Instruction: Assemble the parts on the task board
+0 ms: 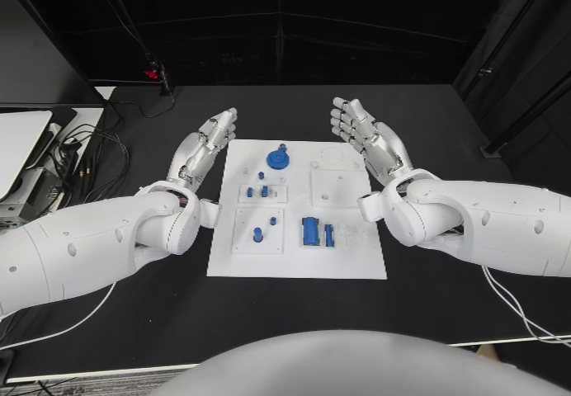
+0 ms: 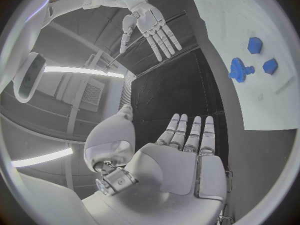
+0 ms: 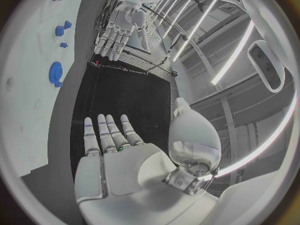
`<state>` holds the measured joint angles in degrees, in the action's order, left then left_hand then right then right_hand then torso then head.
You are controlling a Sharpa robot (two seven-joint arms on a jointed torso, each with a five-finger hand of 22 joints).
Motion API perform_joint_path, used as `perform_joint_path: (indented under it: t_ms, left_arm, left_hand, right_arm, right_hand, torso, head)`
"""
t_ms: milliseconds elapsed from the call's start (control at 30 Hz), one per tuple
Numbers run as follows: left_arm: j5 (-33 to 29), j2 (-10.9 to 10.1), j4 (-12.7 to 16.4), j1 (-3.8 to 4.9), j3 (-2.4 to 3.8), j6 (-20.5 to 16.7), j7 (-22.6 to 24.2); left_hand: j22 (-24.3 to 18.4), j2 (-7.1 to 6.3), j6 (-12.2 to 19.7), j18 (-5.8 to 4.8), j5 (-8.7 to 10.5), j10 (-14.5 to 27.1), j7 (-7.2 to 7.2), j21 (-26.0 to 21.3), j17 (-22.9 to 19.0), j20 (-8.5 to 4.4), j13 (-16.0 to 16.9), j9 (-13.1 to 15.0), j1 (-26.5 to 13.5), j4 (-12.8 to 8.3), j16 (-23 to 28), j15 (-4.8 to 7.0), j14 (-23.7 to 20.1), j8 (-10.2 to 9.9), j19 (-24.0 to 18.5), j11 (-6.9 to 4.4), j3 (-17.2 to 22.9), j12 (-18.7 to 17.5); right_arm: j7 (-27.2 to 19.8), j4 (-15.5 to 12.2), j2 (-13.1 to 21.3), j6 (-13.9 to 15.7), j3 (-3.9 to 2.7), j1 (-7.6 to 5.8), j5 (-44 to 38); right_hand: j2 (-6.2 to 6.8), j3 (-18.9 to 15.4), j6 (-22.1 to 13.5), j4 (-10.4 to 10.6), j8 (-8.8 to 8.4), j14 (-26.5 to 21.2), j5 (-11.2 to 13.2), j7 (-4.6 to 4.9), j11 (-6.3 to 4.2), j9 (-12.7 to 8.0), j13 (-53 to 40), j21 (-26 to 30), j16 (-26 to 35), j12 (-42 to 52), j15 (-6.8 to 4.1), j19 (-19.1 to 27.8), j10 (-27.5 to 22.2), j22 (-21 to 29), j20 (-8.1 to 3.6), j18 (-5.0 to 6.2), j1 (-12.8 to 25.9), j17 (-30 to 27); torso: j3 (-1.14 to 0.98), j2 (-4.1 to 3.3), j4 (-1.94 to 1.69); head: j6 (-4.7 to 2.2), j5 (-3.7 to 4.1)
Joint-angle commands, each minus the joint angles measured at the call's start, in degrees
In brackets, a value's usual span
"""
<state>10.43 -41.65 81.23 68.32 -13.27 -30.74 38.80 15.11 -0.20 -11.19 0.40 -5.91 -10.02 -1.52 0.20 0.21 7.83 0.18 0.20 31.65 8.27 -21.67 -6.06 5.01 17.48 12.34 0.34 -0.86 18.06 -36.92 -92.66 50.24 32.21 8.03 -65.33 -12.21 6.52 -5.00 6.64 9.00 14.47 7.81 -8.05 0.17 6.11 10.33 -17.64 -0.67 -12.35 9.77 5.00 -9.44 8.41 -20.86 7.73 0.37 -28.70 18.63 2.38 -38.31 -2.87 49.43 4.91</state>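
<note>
task board (image 1: pixel 298 260): flat white rectangular plate, mid-table | parts (image 1: pixel 317 232): small matte blue pieces, one toothed gear (image 1: pixel 279 157) | left hand (image 1: pixel 205 148), right hand (image 1: pixel 369 139): flanking board, fingers extended, empty

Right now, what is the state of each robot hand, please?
Left robot hand: open, fingers straight, holding nothing, beside the task board.
Right robot hand: open, fingers straight, holding nothing, beside the board.

both hands (image 1: pixel 205 142) (image 1: pixel 371 140) hover flat beside the board (image 1: pixel 298 264), left and right, fingers apart. the board lies between them; only low blue parts (image 1: pixel 277 157) stand on the board.
</note>
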Motion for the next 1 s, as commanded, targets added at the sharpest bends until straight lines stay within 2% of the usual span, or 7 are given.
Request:
perform_joint_path:
  t_ms: [33,67,200,233,433,700,1000]
  left_arm:
    - [-1.22,-0.31,1.00,-0.67,1.29,-1.62,-0.95]
    - [-1.74,-0.47,1.44,-1.09,1.97,-2.28,-1.41]
    - [-4.71,-1.34,3.93,-3.50,5.82,-6.07,-4.00]
    - [-6.07,-1.75,5.07,-4.61,7.60,-7.82,-5.19]
    - [-9.75,-2.84,8.16,-7.60,12.39,-12.51,-8.41]
    - [-10.43,-3.04,8.73,-8.16,13.27,-13.38,-9.00]
    - [-10.43,-3.04,8.73,-8.16,13.27,-13.38,-9.00]
  left_hand:
    - [-6.22,0.20,4.60,-0.40,5.91,4.14,1.52,-0.20,-0.21,-3.24,-0.18,-0.20,-13.14,-3.40,8.94,6.06,-5.01,-7.21,-5.08,-0.34,0.86,-7.46]
    - [-7.86,0.20,5.81,-0.40,5.91,5.21,1.52,-0.20,-0.21,-7.83,-0.18,-0.20,-16.57,-8.27,11.31,6.06,-5.01,-9.13,-6.41,-0.34,0.86,-9.43]
    - [-15.11,0.20,11.19,-0.40,5.91,10.02,1.52,-0.20,-0.21,-7.83,-0.18,-0.20,-24.04,-8.27,16.48,6.06,-5.01,-13.28,-12.34,-0.34,0.86,-13.74]
    - [-15.11,0.20,11.19,-0.40,5.91,10.02,1.52,-0.20,-0.21,-7.83,-0.18,-0.20,-26.06,-8.27,21.67,6.06,-5.01,-17.48,-12.34,-0.34,0.86,-18.06]
    - [-15.11,0.20,11.19,-0.40,5.91,10.02,1.52,-0.20,-0.21,-7.83,-0.18,-0.20,-31.65,-8.27,21.67,6.06,-5.01,-17.48,-12.34,-0.34,0.86,-18.06]
    - [-15.11,0.20,11.19,-0.40,5.91,10.02,1.52,-0.20,-0.21,-7.83,-0.18,-0.20,-31.65,-8.27,21.67,6.06,-5.01,-17.48,-12.34,-0.34,0.86,-18.06]
    - [-15.11,0.20,11.19,-0.40,5.91,10.02,1.52,-0.20,-0.21,-7.83,-0.18,-0.20,-31.65,-8.27,21.67,6.06,-5.01,-17.48,-12.34,-0.34,0.86,-18.06]
  right_arm:
    - [0.96,0.22,-0.68,1.64,-0.86,0.46,1.55]
    - [1.35,0.38,-0.99,2.29,-1.32,0.76,2.22]
    - [3.58,1.28,-2.75,6.00,-3.91,2.46,6.08]
    - [4.52,1.66,-3.49,7.57,-5.00,3.18,7.71]
    - [6.86,2.60,-5.33,11.46,-7.72,4.96,11.75]
    - [7.12,2.71,-5.55,11.91,-8.03,5.17,12.21]
    - [7.12,2.71,-5.55,11.91,-8.03,5.17,12.21]
  right_hand:
    - [-6.52,5.00,-6.64,-3.78,-6.02,-3.33,3.35,-0.17,-6.11,-4.29,7.32,0.67,5.13,-4.07,-5.00,3.83,-3.50,8.68,-3.32,-0.37,11.97,-7.74]
    - [-6.52,5.00,-6.64,-4.60,-7.37,-7.81,8.05,-0.17,-6.11,-5.26,8.98,0.67,6.29,-4.98,-5.00,4.64,-4.37,10.64,-7.73,-0.37,14.70,-9.49]
    - [-6.52,5.00,-6.64,-9.00,-14.47,-7.81,8.05,-0.17,-6.11,-10.33,13.27,0.67,12.35,-9.77,-5.00,9.44,-8.41,15.71,-7.73,-0.37,21.59,-14.02]
    - [-6.52,5.00,-6.64,-9.00,-14.47,-7.81,8.05,-0.17,-6.11,-10.33,17.64,0.67,12.35,-9.77,-5.00,9.44,-8.41,16.77,-7.73,-0.37,23.03,-18.63]
    - [-6.52,5.00,-6.64,-9.00,-14.47,-7.81,8.05,-0.17,-6.11,-10.33,17.64,0.67,12.35,-9.77,-5.00,9.44,-8.41,20.86,-7.73,-0.37,28.70,-18.63]
    - [-6.52,5.00,-6.64,-9.00,-14.47,-7.81,8.05,-0.17,-6.11,-10.33,17.64,0.67,12.35,-9.77,-5.00,9.44,-8.41,20.86,-7.73,-0.37,28.70,-18.63]
    - [-6.52,5.00,-6.64,-9.00,-14.47,-7.81,8.05,-0.17,-6.11,-10.33,17.64,0.67,12.35,-9.77,-5.00,9.44,-8.41,20.86,-7.73,-0.37,28.70,-18.63]
  torso:
    - [-0.13,0.38,0.16]
    - [-0.18,0.53,0.23]
    - [-0.48,1.44,0.59]
    - [-0.63,1.89,0.77]
    - [-1.42,4.24,1.71]
    - [-2.21,6.63,2.67]
    - [-2.38,7.13,2.87]
  head:
    - [-0.73,-0.25]
    - [-1.07,-0.36]
    - [-3.00,-0.99]
    - [-3.94,-1.29]
    - [-8.93,-2.91]
    - [-13.99,-4.56]
    - [-15.06,-4.91]
